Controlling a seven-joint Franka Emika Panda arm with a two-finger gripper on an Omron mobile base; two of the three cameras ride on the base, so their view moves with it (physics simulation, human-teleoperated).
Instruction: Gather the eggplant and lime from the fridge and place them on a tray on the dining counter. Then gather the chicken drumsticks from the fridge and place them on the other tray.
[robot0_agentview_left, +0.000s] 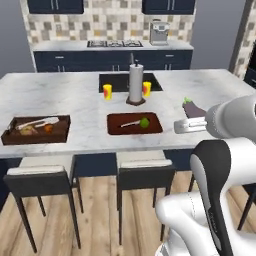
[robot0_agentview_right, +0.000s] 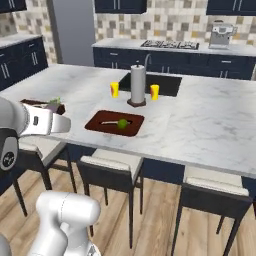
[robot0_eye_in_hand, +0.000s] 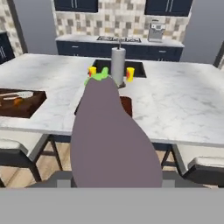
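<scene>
Gripper clamps the eggplant (robot0_eye_in_hand: 111, 140) short of the counter (robot0_agentview_left: 75, 95) edge.
Long axis runs away from the hand, green stem forward; base views show the lime (robot0_agentview_left: 144, 122) on the tray (robot0_agentview_left: 150, 129).

The arm rises from the base, bends at a dark elbow joint and extends its white forearm level toward the desk (robot0_agentview_left: 75, 95), short of the desk's near edge and above the height of its top. The pincer (robot0_agentview_left: 192, 111) is closed on the eggplant (robot0_eye_in_hand: 111, 135), carried clear of the desk surface. In the hand view the eggplant's purple body runs straight out along the pincer axis, green cap at the far end, pointed toward the desk. The pincer fingers themselves are visible on either side of the eggplant's near end.
</scene>
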